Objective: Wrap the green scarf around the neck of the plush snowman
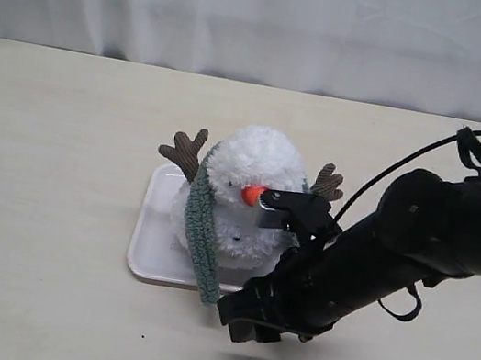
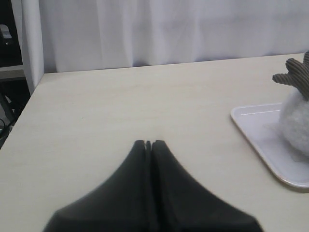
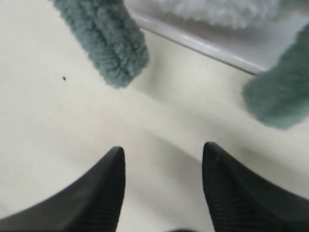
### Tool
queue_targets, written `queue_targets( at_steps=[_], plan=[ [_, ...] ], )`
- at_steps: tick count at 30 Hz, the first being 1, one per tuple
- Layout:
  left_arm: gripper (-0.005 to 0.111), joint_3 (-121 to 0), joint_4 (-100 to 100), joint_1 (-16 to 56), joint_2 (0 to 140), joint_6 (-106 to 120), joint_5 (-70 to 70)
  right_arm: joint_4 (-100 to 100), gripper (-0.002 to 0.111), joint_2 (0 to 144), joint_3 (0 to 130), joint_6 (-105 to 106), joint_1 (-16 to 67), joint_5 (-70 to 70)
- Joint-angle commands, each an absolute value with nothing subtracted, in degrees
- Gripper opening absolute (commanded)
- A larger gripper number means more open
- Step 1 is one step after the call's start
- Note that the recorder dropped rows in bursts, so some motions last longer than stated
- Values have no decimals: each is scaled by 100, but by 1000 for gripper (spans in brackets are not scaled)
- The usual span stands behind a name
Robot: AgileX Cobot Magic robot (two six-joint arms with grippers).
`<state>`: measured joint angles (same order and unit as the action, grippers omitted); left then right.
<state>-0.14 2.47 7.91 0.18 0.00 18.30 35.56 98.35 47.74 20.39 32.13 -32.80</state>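
Right pincer (image 3: 164, 150): hung open and empty, low over pale table (image 1: 41, 201); left pincer (image 2: 148, 142): shut. Beyond, green scarf (image 1: 199, 229): fuzzy, grey-green, draped behind neck (image 1: 233, 211) of plush snowman (image 1: 258, 160), one end past rim of white tray (image 1: 151, 239). Tray: held snowman upright.

We see the white plush snowman (image 1: 252, 196) upright just beyond the right pincer (image 3: 163, 151), the green scarf (image 1: 202, 229) draped behind it, both ends ahead of the pincer tips.

fuzzy knit green scarf (image 1: 201, 229), fluffy plush snowman (image 1: 252, 196), smooth glossy tray (image 1: 150, 248), matt table (image 1: 46, 174).
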Motion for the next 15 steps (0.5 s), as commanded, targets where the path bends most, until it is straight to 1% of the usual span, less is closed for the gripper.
queue_targets(
  at_steps=[1,9,11,14,15],
  plan=[
    [0,0,226,776,0,31,1774,4452,47,9735,4633,3077,3218,-3471],
    [0,0,226,776,0,31,1774,6407,47,9720,4633,5272,3230,-3999],
    [0,0,226,776,0,31,1774,6548,47,9708,4633,5659,3376,-3855],
    [0,0,226,776,0,31,1774,6481,47,9611,4633,5781,3836,-3173],
    [0,0,226,776,0,31,1774,6353,47,9580,4633,5769,4063,-2742]
  ],
)
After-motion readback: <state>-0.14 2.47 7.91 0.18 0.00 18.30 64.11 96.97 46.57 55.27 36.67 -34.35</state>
